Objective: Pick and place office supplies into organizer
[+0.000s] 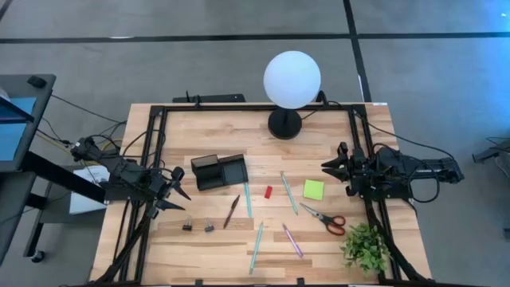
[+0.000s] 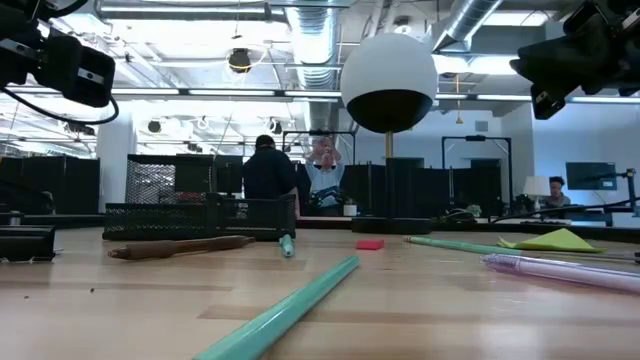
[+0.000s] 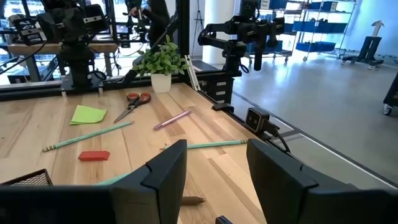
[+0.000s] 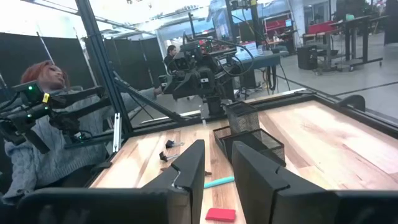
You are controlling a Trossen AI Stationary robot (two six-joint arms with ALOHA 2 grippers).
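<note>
The black mesh organizer (image 1: 219,171) stands left of the table's middle. The supplies lie loose on the wood to its right and front. They are teal pens (image 1: 247,199) (image 1: 256,243) (image 1: 288,194), a brown pen (image 1: 231,211), a pink pen (image 1: 292,239), a red block (image 1: 268,191), a lime sticky pad (image 1: 313,189), red-handled scissors (image 1: 327,219) and two black clips (image 1: 187,226) (image 1: 209,228). My left gripper (image 1: 182,182) (image 3: 214,155) hovers open just left of the organizer. My right gripper (image 1: 327,169) (image 4: 217,155) hovers open right of the sticky pad, with nothing between its fingers.
A white globe lamp (image 1: 292,80) stands at the far middle and a potted plant (image 1: 366,247) at the near right corner. A black frame (image 1: 155,135) runs around the table. People show in the room beyond (image 2: 270,170).
</note>
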